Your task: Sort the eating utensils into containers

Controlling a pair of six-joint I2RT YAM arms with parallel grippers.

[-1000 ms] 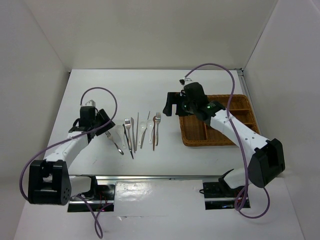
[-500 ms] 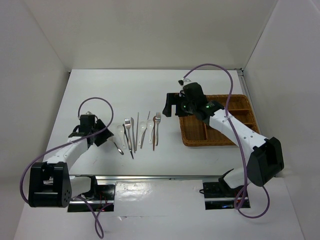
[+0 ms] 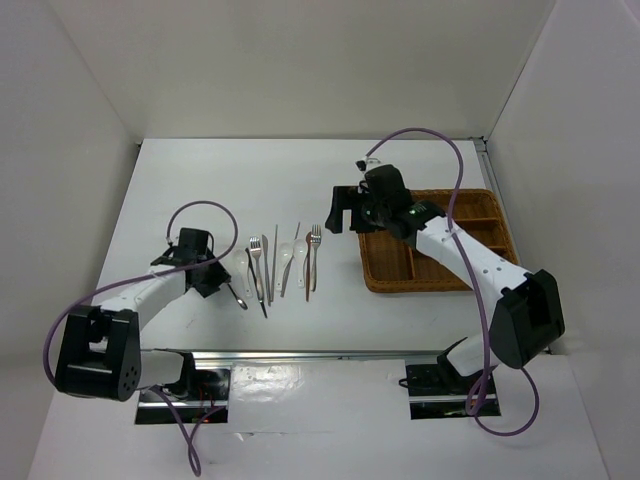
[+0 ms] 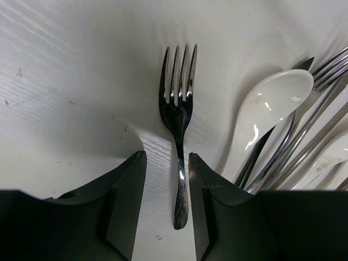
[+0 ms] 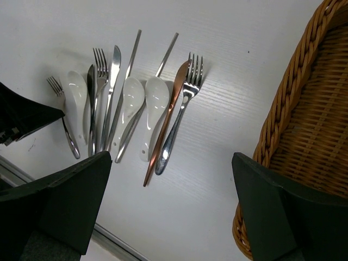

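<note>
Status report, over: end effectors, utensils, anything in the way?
Left end effector open, straddling fork handle. Right end effector open, empty, by wicker tray. White spoon close beside fork.

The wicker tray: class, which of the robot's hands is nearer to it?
Right. The right hand hovers beside the tray's left rim; the left hand sits at the left end of the utensil row, straddling a fork.

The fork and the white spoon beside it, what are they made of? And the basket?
The fork looks like polished metal: silver and mirror-shiny, with bright glints. The white spoon seems glazed ceramic, maybe plastic: smooth, glossy, with soft highlights. The basket looks like woven brown wicker: braided strands show.
</note>
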